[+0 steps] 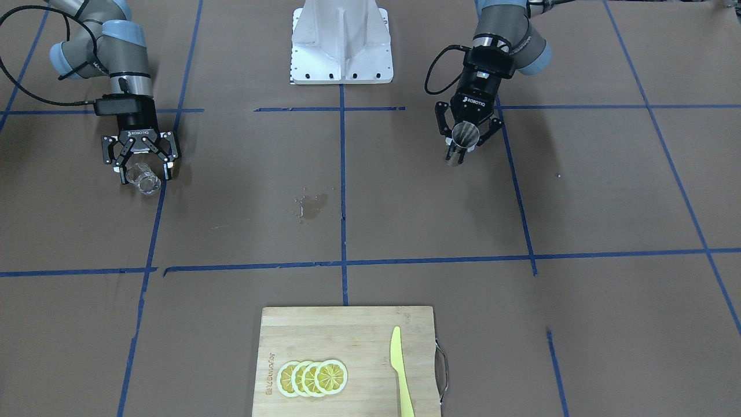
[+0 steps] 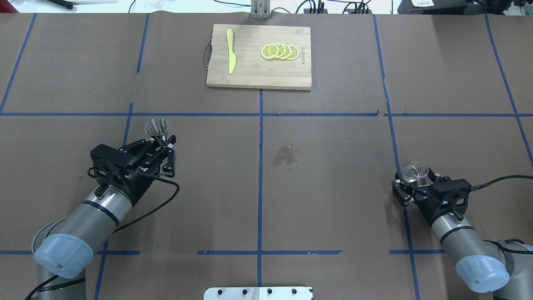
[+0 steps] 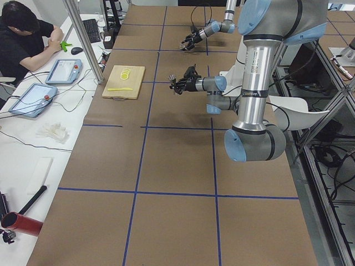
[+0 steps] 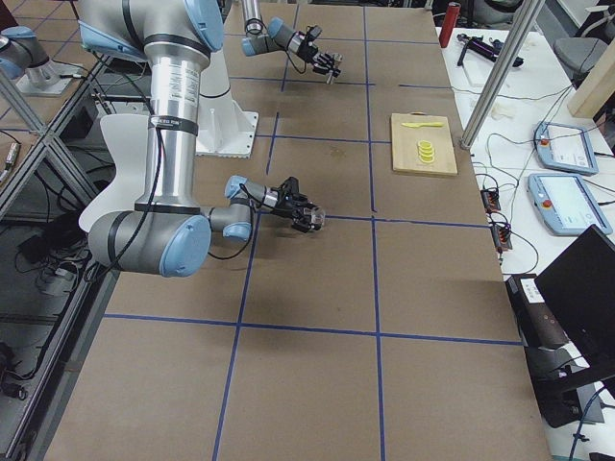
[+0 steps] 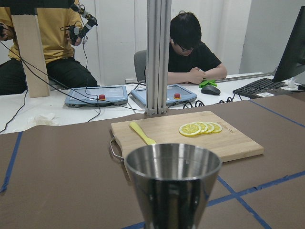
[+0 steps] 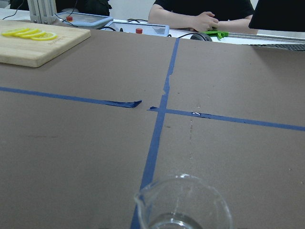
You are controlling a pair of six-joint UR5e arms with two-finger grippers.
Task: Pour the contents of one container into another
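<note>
Front view, left arm: it comes down steeply from the elbow, and the left gripper (image 1: 462, 146) has its jaws closed on the jigger (image 1: 465, 134), whose mouth faces up.
Front view, right arm: the wrist points down and the right gripper (image 1: 145, 172) is closing on the glass cup (image 1: 145, 180) between its open fingertips.
Front view, table (image 1: 608, 202): a wet patch (image 1: 312, 207) lies between the two grippers, and the cutting board (image 1: 347, 341) with lemon slices (image 1: 312, 377) and a yellow knife (image 1: 399, 370) sits well beyond both sets of jaws.
Overhead view: the jigger's upper cone stands clear past the left fingertips, which the front view hides. The cup's pouring lip also reaches beyond the right fingertips.
Left side view: the near arm's forearm runs about level, with the jaws aimed toward the board.
Right side view: the near arm reaches out low to the cup, though its contact with the table is hard to judge.
Left wrist view: the upright steel cone sits directly ahead of the jaws, rim level. The board lies beyond it, with a person in black (image 5: 190, 52) and a person in yellow (image 5: 43, 33) at the far desk.
Right wrist view: the cup's rim and lip sit just ahead of the jaws.
</note>
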